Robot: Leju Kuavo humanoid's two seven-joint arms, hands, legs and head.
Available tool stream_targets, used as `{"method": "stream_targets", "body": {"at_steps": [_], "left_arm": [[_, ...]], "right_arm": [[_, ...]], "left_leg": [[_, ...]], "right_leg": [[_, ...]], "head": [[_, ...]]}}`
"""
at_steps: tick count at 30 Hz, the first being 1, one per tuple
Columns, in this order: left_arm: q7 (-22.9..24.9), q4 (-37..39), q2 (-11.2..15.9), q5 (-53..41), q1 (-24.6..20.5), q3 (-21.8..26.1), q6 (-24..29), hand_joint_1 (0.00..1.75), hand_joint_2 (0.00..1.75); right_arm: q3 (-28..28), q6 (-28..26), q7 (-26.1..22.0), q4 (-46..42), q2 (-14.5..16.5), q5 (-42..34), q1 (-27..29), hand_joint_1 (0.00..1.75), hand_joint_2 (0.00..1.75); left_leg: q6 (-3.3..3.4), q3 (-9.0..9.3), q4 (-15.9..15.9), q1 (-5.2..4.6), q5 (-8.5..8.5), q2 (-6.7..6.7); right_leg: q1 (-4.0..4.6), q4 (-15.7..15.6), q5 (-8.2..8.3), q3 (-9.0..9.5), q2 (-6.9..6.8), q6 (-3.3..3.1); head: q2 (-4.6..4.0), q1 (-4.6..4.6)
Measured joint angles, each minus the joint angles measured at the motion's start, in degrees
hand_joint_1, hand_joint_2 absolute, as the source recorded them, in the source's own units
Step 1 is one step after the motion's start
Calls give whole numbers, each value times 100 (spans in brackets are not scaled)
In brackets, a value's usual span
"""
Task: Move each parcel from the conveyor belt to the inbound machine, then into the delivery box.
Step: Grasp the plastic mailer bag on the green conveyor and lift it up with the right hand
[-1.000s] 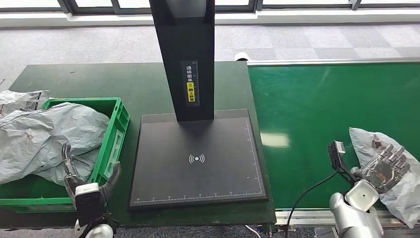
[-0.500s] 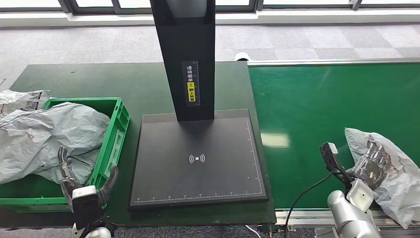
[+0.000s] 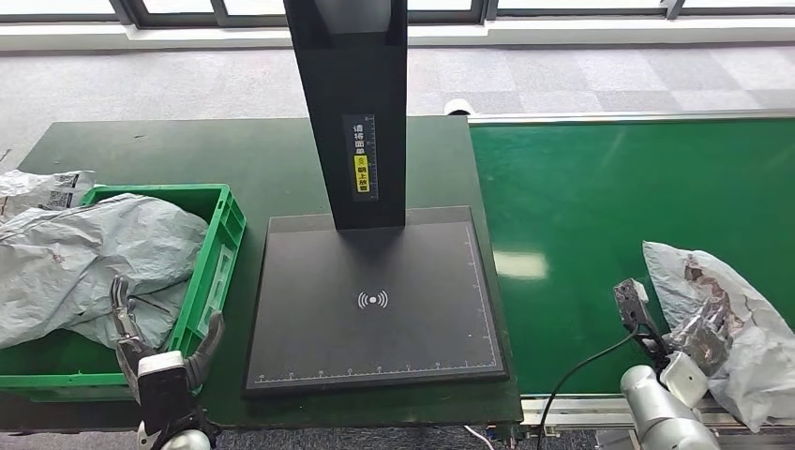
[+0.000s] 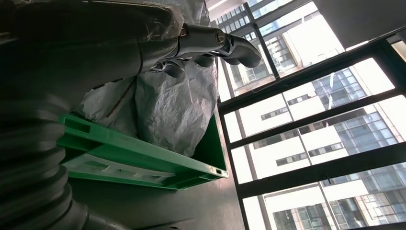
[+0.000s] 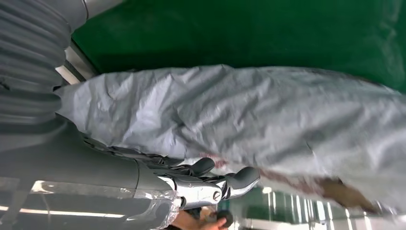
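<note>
Green belt [image 3: 600,206] at right, dark table [image 3: 187,155] at left. Black scanner [image 3: 373,291] mid-table, tall post. Green box [image 3: 217,246] left of scanner, stuffed with grey bags [image 3: 84,258]. Grey parcel [image 3: 741,328] on belt near front edge. Right hand [image 3: 703,328] on parcel, fingers [image 5: 239,179] open, not gripping. Left hand [image 3: 159,342] low beside box, fingers spread, holding nothing.
</note>
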Motion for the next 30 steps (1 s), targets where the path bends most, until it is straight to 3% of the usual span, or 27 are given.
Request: {"method": "stream_targets", "body": {"at_steps": [6,19,26,30], "left_arm": [[2,2,0,-4,-1,0,0,0,175],[2,6,0,0,-1,0,0,0,175],[2,85,-4,218,-9,0,0,0,175],[1,138,-4,297,-16,0,-1,0,175]], "right_arm": [[-82,294,146,99,-24,23,-26,0,175],[-82,334,192,149,-35,57,-60,0,175],[-82,393,786,149,-98,380,-67,0,175],[-82,441,845,149,-130,441,-52,0,175]], "left_leg": [[0,3,0,0,0,1],[0,5,1,0,0,0],[1,9,2,0,0,-3],[1,11,3,0,0,-1]], "right_leg": [[1,0,0,1,1,0],[0,-1,2,6,0,3],[0,-3,2,9,-2,3],[0,-3,2,10,0,3]], "head": [[0,0],[0,0],[0,0],[0,0]]}}
